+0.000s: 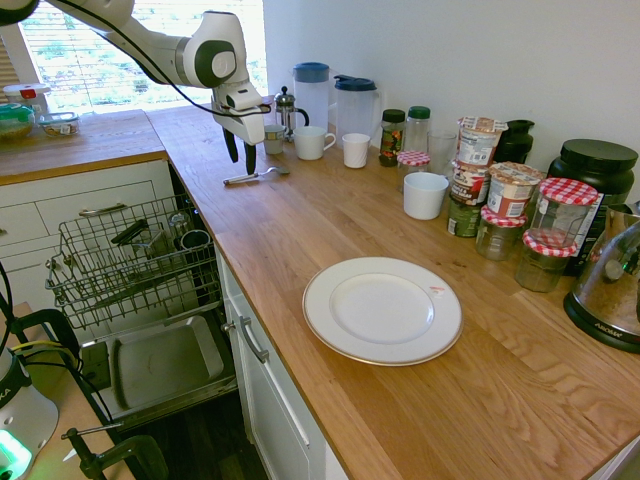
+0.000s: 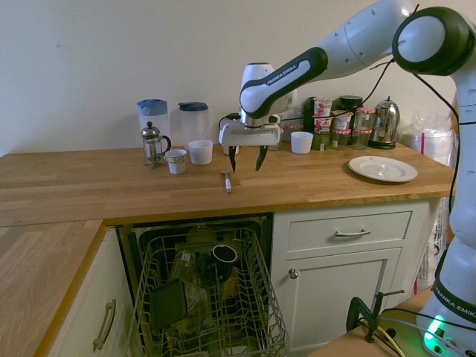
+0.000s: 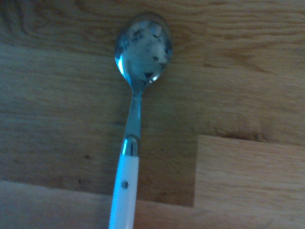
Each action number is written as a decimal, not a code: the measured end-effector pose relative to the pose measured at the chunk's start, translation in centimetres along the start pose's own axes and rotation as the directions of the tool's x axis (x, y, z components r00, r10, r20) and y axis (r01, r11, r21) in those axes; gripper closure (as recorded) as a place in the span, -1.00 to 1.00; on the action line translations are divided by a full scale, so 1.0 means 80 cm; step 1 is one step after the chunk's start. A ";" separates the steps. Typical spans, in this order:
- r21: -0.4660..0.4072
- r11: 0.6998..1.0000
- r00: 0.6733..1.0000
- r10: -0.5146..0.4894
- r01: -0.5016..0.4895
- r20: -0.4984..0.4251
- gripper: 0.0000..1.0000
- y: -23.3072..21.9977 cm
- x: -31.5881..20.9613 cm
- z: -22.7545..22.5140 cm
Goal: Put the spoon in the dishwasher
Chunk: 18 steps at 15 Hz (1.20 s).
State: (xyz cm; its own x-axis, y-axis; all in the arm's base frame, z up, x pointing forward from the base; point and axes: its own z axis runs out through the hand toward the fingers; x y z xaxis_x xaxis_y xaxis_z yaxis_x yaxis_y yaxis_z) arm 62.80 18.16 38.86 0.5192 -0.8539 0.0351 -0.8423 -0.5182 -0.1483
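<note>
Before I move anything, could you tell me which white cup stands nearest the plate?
The cup beside the jars; the others stand farther off, toward the French press.

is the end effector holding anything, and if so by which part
Nothing is held: the end effector is open above the counter, and the spoon lies there.

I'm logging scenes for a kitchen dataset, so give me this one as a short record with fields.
target: spoon, metal bowl, white handle
target place: lying on the wooden counter
gripper: open, above the spoon, holding nothing
dishwasher: open, wire rack pulled out
in rack: dark mug, among other items
also on counter: white plate, French press
task status: spoon not yet in dishwasher
</note>
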 end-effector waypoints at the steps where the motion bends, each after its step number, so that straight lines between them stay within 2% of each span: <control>1: 0.009 1.000 1.000 0.023 -0.023 -0.003 -1.00 -0.011 0.000 0.007; 8: 0.036 0.989 0.985 0.149 -0.146 -0.089 -1.00 -0.067 -0.004 0.026; 17: -0.005 0.979 0.973 0.202 -0.204 -0.115 -1.00 -0.096 0.001 0.071; 18: -0.007 0.979 0.972 0.203 -0.205 -0.116 1.00 -0.097 0.001 0.074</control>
State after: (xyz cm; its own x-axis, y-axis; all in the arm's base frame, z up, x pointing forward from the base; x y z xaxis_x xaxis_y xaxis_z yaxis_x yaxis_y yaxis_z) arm 70.24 22.42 34.16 0.3170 -0.9410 0.1181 -0.9320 -0.3322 -0.1453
